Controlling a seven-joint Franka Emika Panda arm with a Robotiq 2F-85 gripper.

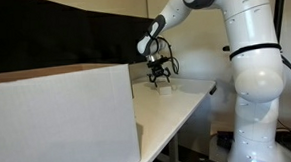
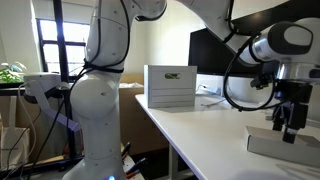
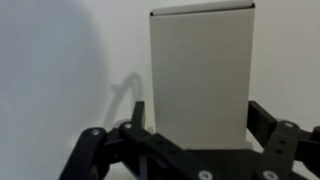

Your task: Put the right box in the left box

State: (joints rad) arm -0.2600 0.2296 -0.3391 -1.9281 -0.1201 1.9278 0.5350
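Note:
The small white box [image 3: 202,70] lies on the white table, in both exterior views [image 1: 163,88] [image 2: 281,146]. My gripper [image 3: 200,118] is open and points down over it, one finger on each side. A narrow gap shows at the left finger, and the right finger is close to the box's edge. The gripper shows just above the box in both exterior views [image 1: 158,74] [image 2: 288,126]. The large white carton [image 1: 57,121] with brown top edges stands at the other end of the table. It also shows in an exterior view [image 2: 170,88] with a green label.
The white table [image 1: 177,107] has its front edge close to the robot base [image 1: 254,85]. A black screen stands behind the table [image 1: 83,39]. Brown cardboard [image 2: 130,98] sits beside the carton. Cables hang near the gripper [image 2: 240,85].

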